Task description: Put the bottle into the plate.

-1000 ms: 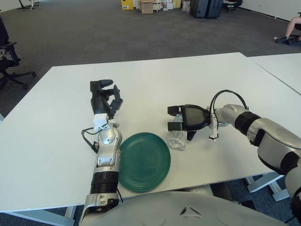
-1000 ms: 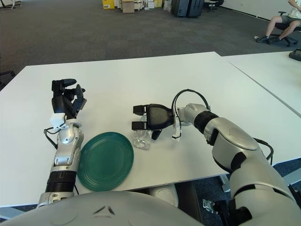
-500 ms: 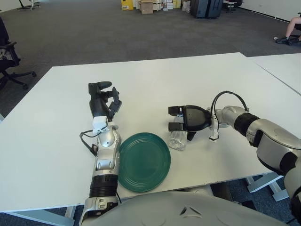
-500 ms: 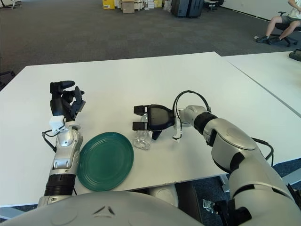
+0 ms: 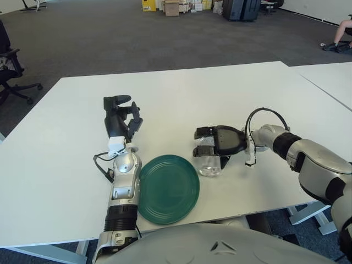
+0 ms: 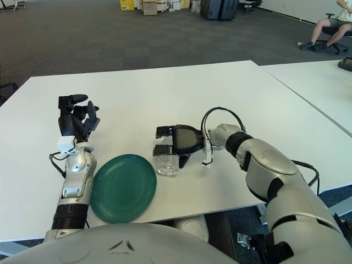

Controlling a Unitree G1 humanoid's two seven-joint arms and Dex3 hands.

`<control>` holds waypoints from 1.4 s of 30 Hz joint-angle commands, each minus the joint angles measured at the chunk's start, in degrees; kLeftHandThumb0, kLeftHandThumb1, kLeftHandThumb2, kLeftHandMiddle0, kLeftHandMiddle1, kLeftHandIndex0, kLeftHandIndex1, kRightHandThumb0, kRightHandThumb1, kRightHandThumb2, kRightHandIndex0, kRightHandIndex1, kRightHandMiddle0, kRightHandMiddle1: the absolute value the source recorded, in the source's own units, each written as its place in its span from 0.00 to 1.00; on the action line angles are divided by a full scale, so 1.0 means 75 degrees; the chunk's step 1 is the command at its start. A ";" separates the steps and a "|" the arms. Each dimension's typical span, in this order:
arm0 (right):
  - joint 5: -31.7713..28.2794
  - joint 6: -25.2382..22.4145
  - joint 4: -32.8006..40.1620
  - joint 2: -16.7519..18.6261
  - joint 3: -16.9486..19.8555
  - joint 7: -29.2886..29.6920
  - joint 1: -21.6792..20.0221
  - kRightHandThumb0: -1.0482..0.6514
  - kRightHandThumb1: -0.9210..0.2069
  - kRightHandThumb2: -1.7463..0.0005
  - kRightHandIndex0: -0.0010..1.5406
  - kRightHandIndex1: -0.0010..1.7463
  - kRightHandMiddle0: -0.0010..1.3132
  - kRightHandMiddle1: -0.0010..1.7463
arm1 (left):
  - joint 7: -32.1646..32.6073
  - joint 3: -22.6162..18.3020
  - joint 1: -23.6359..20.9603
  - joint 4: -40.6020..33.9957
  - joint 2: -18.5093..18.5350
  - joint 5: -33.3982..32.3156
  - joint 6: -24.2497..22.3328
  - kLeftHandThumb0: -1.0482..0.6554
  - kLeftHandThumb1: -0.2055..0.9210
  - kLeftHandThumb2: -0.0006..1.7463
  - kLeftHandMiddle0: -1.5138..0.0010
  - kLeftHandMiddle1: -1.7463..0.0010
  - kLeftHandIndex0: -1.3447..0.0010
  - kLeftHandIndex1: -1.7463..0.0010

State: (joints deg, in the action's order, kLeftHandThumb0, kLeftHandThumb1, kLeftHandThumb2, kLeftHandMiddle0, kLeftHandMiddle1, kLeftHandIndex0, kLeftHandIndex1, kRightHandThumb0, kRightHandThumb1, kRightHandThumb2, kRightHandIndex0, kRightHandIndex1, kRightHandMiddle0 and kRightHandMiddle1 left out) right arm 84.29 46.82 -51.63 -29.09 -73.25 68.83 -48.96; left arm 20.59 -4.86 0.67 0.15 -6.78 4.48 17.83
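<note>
The smooth white counter (image 5: 181,104) is carrying a round, glossy green plate (image 5: 168,188). Reaching in sideways, the right robot hand (image 5: 212,144) is opening black fingers around the clear plastic bottle (image 5: 208,163), partly hiding it, just right of the plate. The left robot hand (image 5: 118,116) is resting beside the plate, fingers loosely spread.

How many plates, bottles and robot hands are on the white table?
Plates: 1, the green plate
Bottles: 1, the clear bottle
Robot hands: 2, the left robot hand and the right robot hand
Total: 4
</note>
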 commanded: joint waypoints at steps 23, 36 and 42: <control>0.0689 -0.0550 0.1038 -0.0600 -0.0309 -0.0237 -0.0082 0.52 0.33 0.35 0.00 0.00 0.00 0.00 | -0.0064 -0.0006 0.0017 -0.0120 -0.0075 -0.0002 -0.0085 0.39 0.87 0.41 0.68 0.10 0.79 0.00; 0.1009 -0.0708 0.0539 -0.0186 -0.0734 -0.0173 -0.0203 0.37 0.24 0.52 0.00 0.00 0.00 0.00 | -0.0019 0.0019 0.0125 -0.0314 -0.0170 -0.0034 -0.0224 0.39 0.85 0.43 0.71 0.10 0.78 0.00; 0.1018 -0.0822 0.0265 -0.0050 -0.0874 -0.0086 -0.0251 0.30 0.10 0.65 0.03 0.00 0.01 0.03 | -0.0015 0.0032 0.0197 -0.0410 -0.0189 -0.0049 -0.0271 0.39 0.85 0.43 0.70 0.10 0.78 0.00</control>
State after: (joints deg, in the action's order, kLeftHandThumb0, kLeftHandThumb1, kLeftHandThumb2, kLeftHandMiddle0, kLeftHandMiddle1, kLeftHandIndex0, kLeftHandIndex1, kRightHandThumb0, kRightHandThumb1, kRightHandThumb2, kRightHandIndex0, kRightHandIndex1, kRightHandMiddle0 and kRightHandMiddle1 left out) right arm 89.26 41.81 -47.39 -30.32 -77.74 69.89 -51.54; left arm 20.40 -4.71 1.92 -2.10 -6.82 4.43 16.42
